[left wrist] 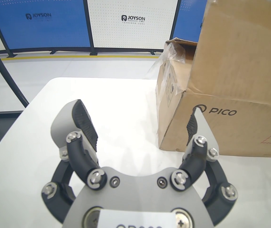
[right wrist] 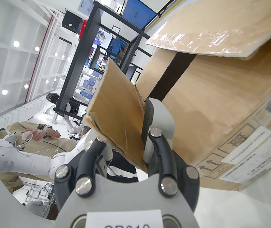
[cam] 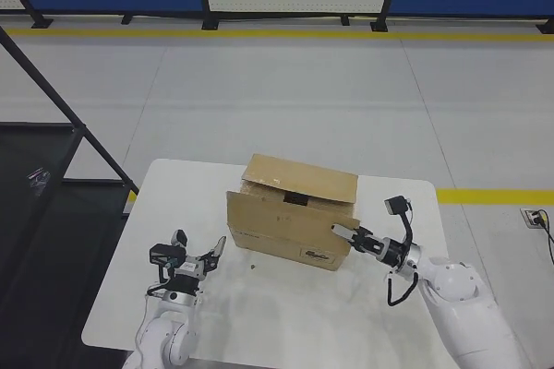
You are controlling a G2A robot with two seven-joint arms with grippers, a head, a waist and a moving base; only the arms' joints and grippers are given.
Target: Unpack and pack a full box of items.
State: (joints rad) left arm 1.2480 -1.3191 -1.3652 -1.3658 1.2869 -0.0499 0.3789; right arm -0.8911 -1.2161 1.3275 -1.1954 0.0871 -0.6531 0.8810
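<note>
- Left gripper (left wrist: 137, 110) hovers low over the white rectangular table (cam: 286, 314), its two ribbed black finger pads (left wrist: 85, 122) spread wide with nothing between them.
- One of its fingertips sits just beside the near left corner of the brown cardboard box (cam: 282, 226); whether it touches the cardboard cannot be told.
- Right gripper (cam: 342, 231) is at the box's right end, its fingers around the right edge of the long, raised cardboard flap (right wrist: 116, 110) on the near side. One finger lies against the flap's inner face and the other is hidden behind it.
- The box stands on the table, around the middle and somewhat toward the far edge, with its long side facing the robot.
- A large top flap (cam: 300, 180) is raised and leans over the far side, showing a dark gap beneath it.
- Crumpled clear plastic film (left wrist: 171, 55) hangs along the box's left end.
- A tiny dark speck (cam: 253, 267) lies on the table just in front of the box; it is too small to identify.
</note>
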